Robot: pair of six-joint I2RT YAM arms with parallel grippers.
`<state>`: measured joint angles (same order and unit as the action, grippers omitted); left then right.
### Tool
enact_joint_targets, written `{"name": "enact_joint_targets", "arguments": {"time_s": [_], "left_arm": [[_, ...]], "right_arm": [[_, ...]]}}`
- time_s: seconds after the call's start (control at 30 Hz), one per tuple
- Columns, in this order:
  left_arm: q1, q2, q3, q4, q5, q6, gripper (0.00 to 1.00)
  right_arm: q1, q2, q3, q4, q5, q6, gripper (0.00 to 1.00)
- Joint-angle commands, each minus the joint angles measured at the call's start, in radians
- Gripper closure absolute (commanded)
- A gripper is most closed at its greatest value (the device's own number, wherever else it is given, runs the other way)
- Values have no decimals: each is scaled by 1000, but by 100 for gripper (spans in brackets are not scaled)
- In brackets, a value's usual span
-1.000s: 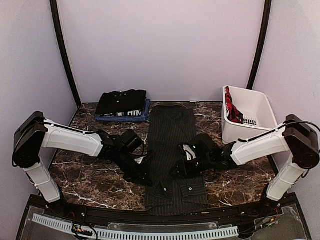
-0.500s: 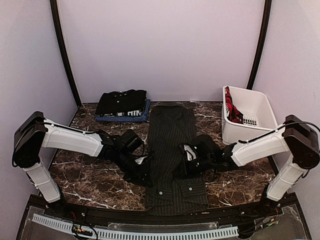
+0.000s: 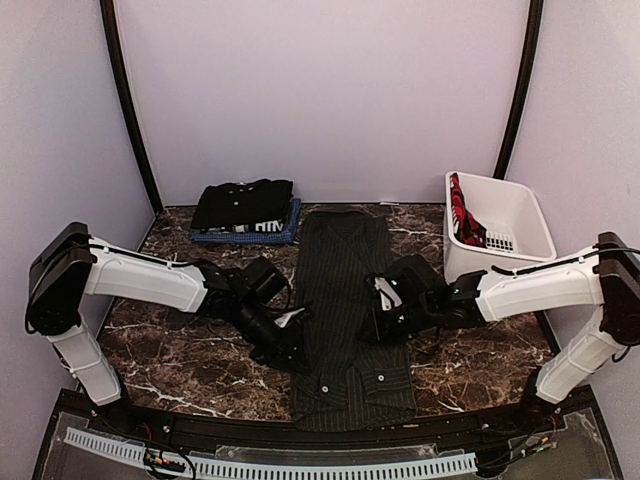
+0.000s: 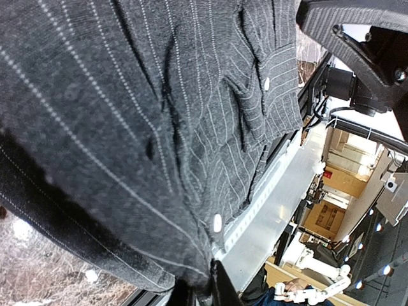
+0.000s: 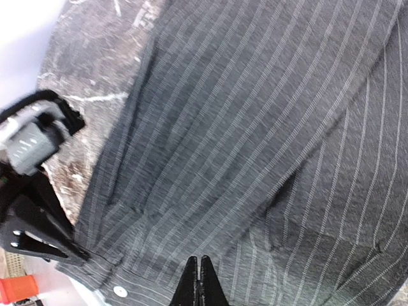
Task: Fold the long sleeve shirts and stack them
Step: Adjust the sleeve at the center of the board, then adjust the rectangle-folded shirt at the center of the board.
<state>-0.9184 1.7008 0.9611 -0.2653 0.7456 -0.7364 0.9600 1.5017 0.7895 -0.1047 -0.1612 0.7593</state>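
mid-fold on the pinstriped shirt point(image 3: 345, 250): left gripper point(image 3: 290, 337) clamped on its left edge, right gripper point(image 3: 384, 318) pinched together over the middle; next, likely lift both sides evenly and fold the near half over.

I'm seeing a white plastic basket point(image 3: 520, 215) sitting at the right of the frame on the dark marble table point(image 3: 170, 360), a red patterned cloth point(image 3: 462, 222) leaning inside its left wall.

My right gripper point(image 3: 374, 330) went from half open to fingers pressed together on the pinstriped shirt point(image 3: 345, 260), then shifted toward the far edge of the table point(image 3: 180, 370). Left gripper point(image 3: 290, 342), holding the shirt's left side, nudged slightly the same way.
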Motion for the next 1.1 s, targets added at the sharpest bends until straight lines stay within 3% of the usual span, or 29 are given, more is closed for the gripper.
{"name": "enact_joint_targets", "arguments": {"time_s": [0.0, 0.17, 0.47, 0.6, 0.73, 1.07], "left_arm": [[-4, 16, -2, -5, -3, 9, 90], [-4, 2, -10, -43, -110, 18, 73], [11, -122, 86, -227, -311, 116, 47], [37, -175, 107, -275, -408, 158, 46], [84, -180, 157, -216, -428, 184, 50], [169, 71, 401, 125, -446, 170, 63]], "right_arm": [[-4, 23, 2, -25, 16, -19, 100], [-4, 5, 8, -20, 47, -29, 85], [-52, -22, 121, -85, 156, -101, 76], [-64, -15, 177, -86, 198, -135, 72], [-87, 16, 251, -90, 198, -163, 71], [-239, 182, 439, -40, 77, -247, 78]]}}
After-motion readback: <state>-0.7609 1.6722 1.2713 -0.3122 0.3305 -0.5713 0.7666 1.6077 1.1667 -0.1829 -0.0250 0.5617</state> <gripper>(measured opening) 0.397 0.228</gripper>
